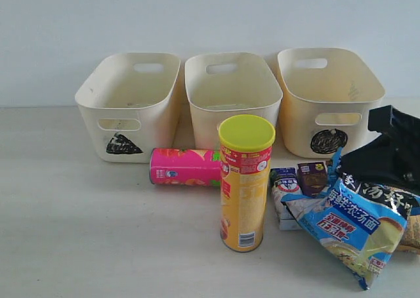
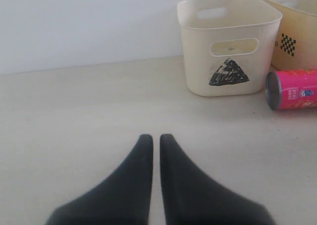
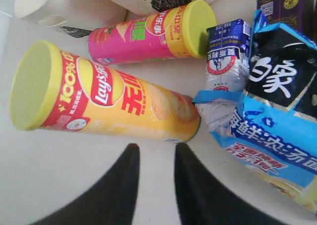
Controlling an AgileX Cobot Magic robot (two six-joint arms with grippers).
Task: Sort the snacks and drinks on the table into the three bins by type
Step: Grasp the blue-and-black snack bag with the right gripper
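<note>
**A:** What is sitting to the left of the right gripper [image 3: 156,153]?

**B:** The yellow chip tube [image 1: 246,180] is standing upright near the middle of the table [image 1: 79,245], lid on. The gripper is hovering well above the table to its right with its two dark fingers a little apart, holding nothing.

**A:** How is that tube likely to handle?

**B:** I am judging it to be light, stiff and round, with a glossy printed wall that may be slippery. Being tall, it is looking easy to tip. A grip across the middle of the body seems safest, not on the lid.

**A:** What else is waiting?

**B:** The pink tube [image 1: 184,167] is lying on its side just behind it (it could roll). To the right, a white-and-blue carton [image 1: 285,186] and a purple carton [image 1: 313,176] are sitting side by side, with a crinkly blue-white bag [image 1: 348,229] overlapping them; it looks soft and crushable.

**A:** And the bins?

**B:** The left bin [image 1: 157,121], middle bin [image 1: 203,124] and right bin [image 1: 295,127] are lining the far edge. None is showing any snack or drink inside.

**A:** The left gripper [image 2: 155,138]?

**B:** It is resting with fingers almost together, gripping nothing, well left of the goods.
</note>
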